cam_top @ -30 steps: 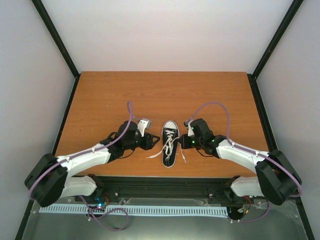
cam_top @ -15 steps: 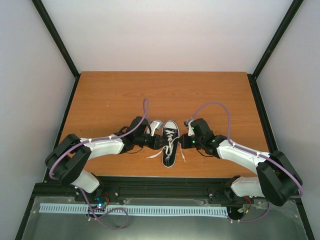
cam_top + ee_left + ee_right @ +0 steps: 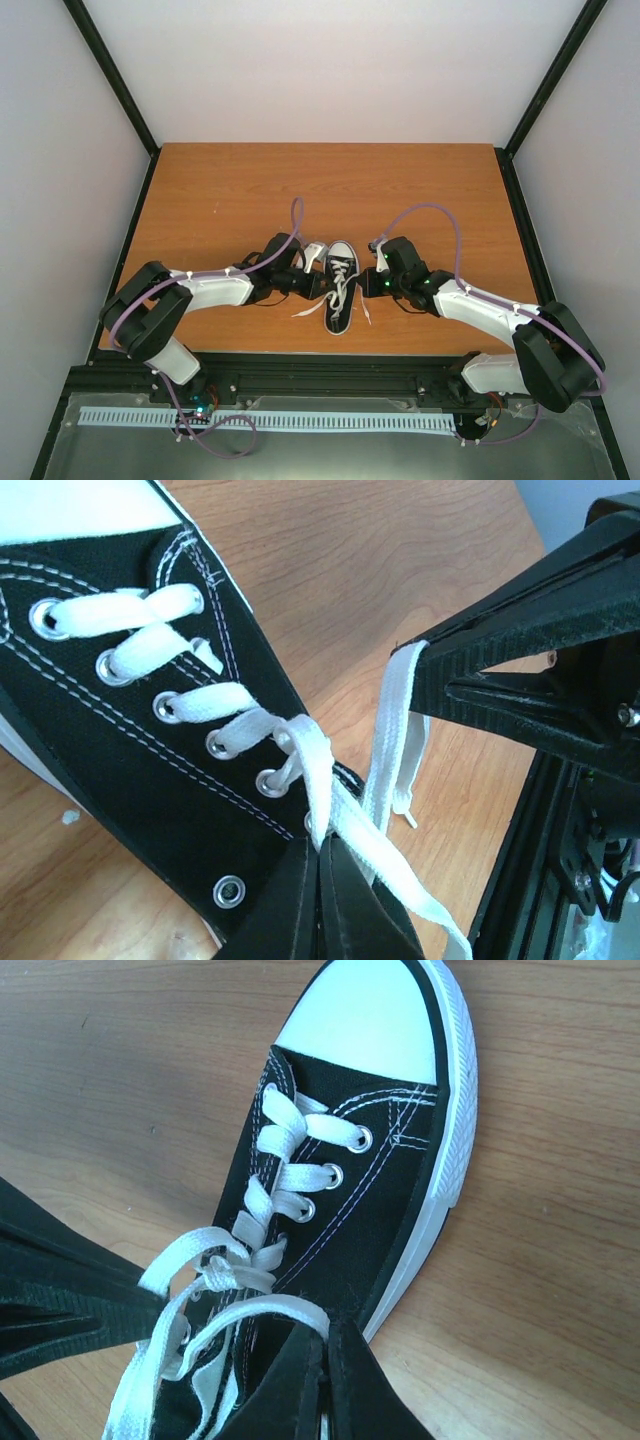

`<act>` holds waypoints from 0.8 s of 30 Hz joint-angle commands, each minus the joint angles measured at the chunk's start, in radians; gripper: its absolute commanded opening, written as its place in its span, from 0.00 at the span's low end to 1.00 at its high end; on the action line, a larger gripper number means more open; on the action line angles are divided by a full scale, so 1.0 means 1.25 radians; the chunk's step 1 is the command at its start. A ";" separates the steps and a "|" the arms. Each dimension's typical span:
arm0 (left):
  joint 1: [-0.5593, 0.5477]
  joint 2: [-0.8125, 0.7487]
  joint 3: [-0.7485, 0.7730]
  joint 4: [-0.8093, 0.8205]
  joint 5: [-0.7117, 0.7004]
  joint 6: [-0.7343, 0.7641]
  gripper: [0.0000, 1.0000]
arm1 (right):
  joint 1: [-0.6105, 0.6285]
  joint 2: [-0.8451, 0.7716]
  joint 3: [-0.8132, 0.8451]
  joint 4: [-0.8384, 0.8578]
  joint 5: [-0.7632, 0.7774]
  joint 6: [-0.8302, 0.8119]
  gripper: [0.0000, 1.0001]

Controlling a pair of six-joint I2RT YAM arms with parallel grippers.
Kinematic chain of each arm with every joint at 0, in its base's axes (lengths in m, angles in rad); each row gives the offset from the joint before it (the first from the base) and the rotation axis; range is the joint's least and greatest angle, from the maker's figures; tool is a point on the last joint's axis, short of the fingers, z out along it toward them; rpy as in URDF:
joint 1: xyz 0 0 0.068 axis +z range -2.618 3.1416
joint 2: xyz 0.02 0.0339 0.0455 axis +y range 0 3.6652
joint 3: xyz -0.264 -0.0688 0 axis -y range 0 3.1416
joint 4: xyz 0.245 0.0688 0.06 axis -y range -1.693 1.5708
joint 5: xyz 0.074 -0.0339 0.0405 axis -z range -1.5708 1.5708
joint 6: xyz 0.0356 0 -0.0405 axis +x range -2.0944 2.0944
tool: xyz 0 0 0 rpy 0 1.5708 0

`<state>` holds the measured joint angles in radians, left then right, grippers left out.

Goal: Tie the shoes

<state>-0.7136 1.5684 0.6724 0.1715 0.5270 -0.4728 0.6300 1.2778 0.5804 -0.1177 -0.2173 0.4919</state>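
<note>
**Both pincers clamped on the laces, sneaker at the desk's near middle**

In your overhead view, the sneaker (image 3: 340, 285) sits upright on its sole on the desk (image 3: 300, 190). It lies close to the 6 o'clock edge and about midway across. Its white toe cap (image 3: 360, 1020) points to 12 o'clock and its heel to 6 o'clock.

Your left pincer (image 3: 320, 852) reaches in from 9 o'clock. Its fingers are pressed together on the left lace strand (image 3: 315, 780), which runs down from the upper eyelets straight into the tips.

Your right pincer (image 3: 325, 1348) reaches in from 3 o'clock, touching or almost touching the sneaker's side. It is likewise closed, and it grips the right lace strand (image 3: 270, 1310). In the left wrist view, that strand hangs taut from the black fingertips.

The two strands cross each other over the tongue, just behind the last laced eyelets, so the two pincers end up close together over the sneaker's opening.

Loose lace tails (image 3: 305, 312) trail onto the bare wood at about 8 o'clock and 5 o'clock from the sneaker. The lower eyelets toward the toe are laced flat and tidy.
</note>
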 commanded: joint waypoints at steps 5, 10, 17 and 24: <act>0.004 -0.042 0.010 0.045 -0.075 0.025 0.01 | 0.029 -0.035 0.028 -0.029 0.015 -0.067 0.03; 0.004 -0.043 -0.009 0.087 -0.102 0.029 0.01 | 0.063 -0.026 0.060 -0.030 0.006 -0.097 0.03; 0.004 -0.045 -0.026 0.111 -0.110 0.026 0.01 | 0.100 0.028 0.087 -0.024 0.009 -0.104 0.03; 0.004 -0.059 -0.046 0.133 -0.099 0.021 0.01 | 0.108 0.073 0.104 -0.005 0.012 -0.087 0.03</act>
<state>-0.7136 1.5246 0.6220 0.2741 0.3996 -0.4633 0.7498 1.3426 0.6735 -0.1452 -0.2161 0.3817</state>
